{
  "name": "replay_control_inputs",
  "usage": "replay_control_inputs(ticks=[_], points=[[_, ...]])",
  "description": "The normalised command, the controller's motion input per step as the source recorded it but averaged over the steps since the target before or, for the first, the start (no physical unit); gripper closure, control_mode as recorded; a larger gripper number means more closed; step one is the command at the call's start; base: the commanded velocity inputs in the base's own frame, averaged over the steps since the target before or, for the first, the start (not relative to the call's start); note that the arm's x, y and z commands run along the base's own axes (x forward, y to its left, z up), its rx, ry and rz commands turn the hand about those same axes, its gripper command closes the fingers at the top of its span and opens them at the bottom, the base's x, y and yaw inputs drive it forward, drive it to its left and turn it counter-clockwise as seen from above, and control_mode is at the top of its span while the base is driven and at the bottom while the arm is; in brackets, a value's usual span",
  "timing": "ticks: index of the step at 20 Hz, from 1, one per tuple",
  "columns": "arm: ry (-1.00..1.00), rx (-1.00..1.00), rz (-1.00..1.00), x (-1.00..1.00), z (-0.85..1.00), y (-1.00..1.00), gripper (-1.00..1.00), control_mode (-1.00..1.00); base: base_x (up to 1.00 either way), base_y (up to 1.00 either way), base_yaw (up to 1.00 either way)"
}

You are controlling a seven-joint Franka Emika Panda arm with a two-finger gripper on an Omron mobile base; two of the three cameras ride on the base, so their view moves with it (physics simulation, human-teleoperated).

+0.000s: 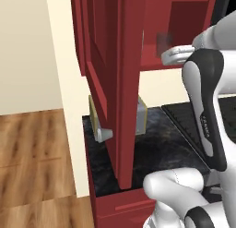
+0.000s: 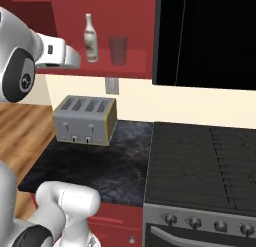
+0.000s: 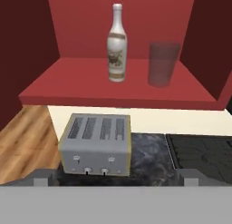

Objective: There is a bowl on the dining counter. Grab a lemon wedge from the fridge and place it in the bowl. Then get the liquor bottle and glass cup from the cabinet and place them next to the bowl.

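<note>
The cabinet [image 3: 122, 89] stood open (door swung wide), bottle [image 3: 117, 44] and glass [image 3: 163, 64] untouched on the shelf; the gripper [image 3: 116, 175] was spread wide, empty.

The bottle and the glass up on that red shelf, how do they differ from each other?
The liquor bottle is opaque off-white with a label, while the glass cup is see-through grey and plain. The liquor bottle is taller, narrowing to a thin neck; the glass cup is shorter, wider and open at the top. Both stand upright, apart, side by side in the cabinet.
</note>
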Motion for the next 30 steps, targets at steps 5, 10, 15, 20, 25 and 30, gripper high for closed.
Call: replay_control_inputs(ticks=[5,10,15,20,25,30], points=[[-0.19,0.0,0.0,0.33,0.05,0.11,-1.0,-1.0,0.0,0.0,0.0],[-0.11,0.0,-0.04,0.52,0.0,0.27,-1.0,-1.0,0.0,0.0,0.0],[-0.01,0.0,-0.07,0.73,0.15,0.14,-1.0,-1.0,0.0,0.0,0.0],[0.0,0.0,-0.1,0.71,0.3,0.15,-1.0,-1.0,0.0,0.0,0.0],[0.0,0.0,-0.09,0.58,0.14,0.04,-1.0,-1.0,0.0,0.0,0.0],[0.06,0.0,-0.06,0.68,0.0,0.0,-1.0,-1.0,0.0,0.0,0.0]])
